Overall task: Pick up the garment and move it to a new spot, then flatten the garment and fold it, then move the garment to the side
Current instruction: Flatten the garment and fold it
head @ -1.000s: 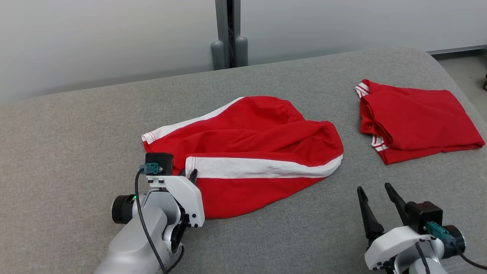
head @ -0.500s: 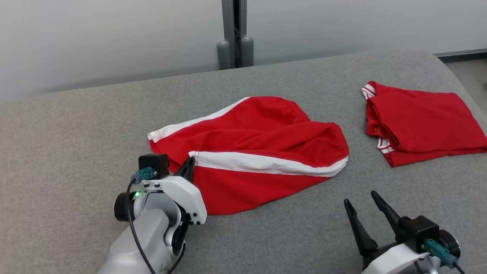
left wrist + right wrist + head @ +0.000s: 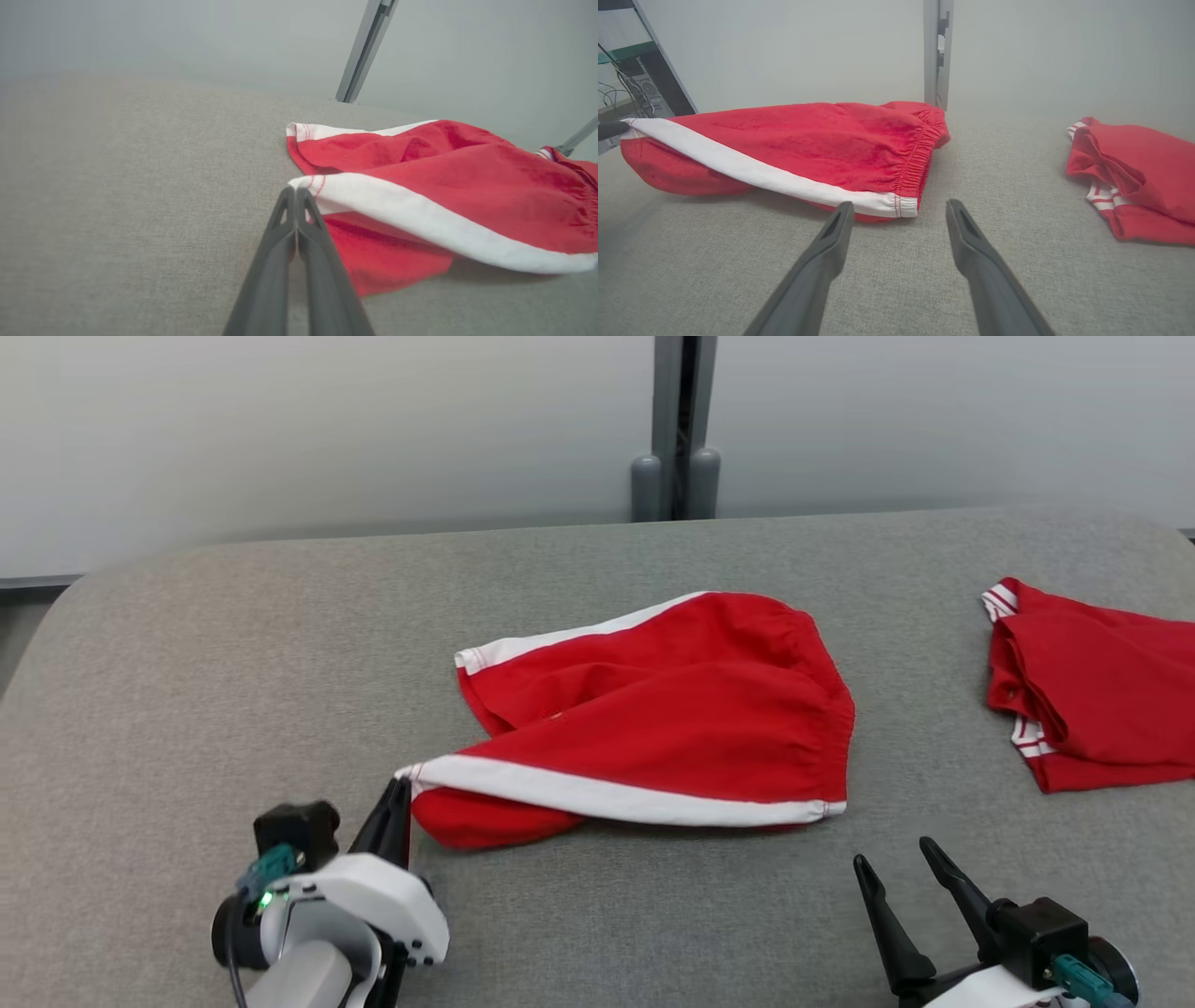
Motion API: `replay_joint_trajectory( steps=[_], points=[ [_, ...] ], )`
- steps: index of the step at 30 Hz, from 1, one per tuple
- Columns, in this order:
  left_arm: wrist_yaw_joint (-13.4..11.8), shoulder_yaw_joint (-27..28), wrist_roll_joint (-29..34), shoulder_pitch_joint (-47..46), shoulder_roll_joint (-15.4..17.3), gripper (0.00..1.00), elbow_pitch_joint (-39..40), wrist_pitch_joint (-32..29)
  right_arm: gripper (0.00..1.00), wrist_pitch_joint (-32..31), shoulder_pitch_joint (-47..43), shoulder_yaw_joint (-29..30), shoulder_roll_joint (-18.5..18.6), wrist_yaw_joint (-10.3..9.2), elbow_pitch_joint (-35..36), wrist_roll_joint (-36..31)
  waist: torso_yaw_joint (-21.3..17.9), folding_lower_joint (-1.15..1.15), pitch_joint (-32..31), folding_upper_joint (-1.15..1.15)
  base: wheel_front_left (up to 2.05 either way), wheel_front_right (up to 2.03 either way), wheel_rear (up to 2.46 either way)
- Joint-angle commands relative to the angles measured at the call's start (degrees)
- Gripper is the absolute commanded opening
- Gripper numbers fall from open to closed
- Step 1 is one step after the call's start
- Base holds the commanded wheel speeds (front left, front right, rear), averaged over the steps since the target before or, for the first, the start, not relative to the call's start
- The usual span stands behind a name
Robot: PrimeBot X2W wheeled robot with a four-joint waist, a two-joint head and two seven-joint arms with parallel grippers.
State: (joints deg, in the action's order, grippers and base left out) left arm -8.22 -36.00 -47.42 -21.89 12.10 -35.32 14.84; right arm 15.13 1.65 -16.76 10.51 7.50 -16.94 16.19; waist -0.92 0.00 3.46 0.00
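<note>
Red garment in left gripper

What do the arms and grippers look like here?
Both the left gripper and right gripper: two long, dark, tapering fingers on a glossy white wrist housing, black camera box with teal connector. Green light and black cable on the left wrist.

- left gripper: two long dark grey fingers narrowing to points, each with a slim cut-out near the tip.
- behind them a rounded white shell with small black screws on its near right edge.
- on the shell a black box, with a teal plug, a green light and a thin black cable.
- pale grey forearm.
- right gripper: matching dark fingers, white shell, black box, teal plug and a round black cap.
</note>
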Motion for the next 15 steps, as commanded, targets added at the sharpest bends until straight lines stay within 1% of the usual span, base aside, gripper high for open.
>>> replay_joint_trajectory(
  steps=[1,6,7,8,15],
  points=[
    [-0.57,0.25,-0.15,1.20,0.69,0.00,1.14,-0.05,1.00,0.02,-0.91,0.11,0.08,-0.01,0.14,0.47,0.84,0.00,-0.31,0.00,0.00,0.00,0.00],
    [-3.06,0.09,-0.72,6.13,2.98,0.00,7.28,-1.99,1.00,0.02,-0.66,-0.86,0.40,-0.01,-0.90,1.04,1.89,0.00,-0.73,0.00,0.00,0.00,0.00],
    [-3.65,0.00,-0.65,6.83,3.22,0.18,8.21,-2.26,1.00,0.02,-0.57,-1.00,0.47,-0.01,-1.06,1.19,2.00,0.00,-0.76,0.00,0.00,0.00,0.00],
    [-4.73,0.09,-0.93,8.03,3.30,1.00,9.90,-2.66,1.00,0.02,-0.37,-1.16,0.58,-0.01,-1.23,1.45,2.14,0.00,-0.86,0.00,0.00,0.00,0.00],
    [-8.24,2.69,-0.02,12.59,4.93,1.00,17.65,-0.74,1.00,0.02,-0.07,-0.61,-0.05,-0.01,-0.89,1.47,1.87,0.00,-2.11,0.00,0.00,0.00,0.00]
  ],
)
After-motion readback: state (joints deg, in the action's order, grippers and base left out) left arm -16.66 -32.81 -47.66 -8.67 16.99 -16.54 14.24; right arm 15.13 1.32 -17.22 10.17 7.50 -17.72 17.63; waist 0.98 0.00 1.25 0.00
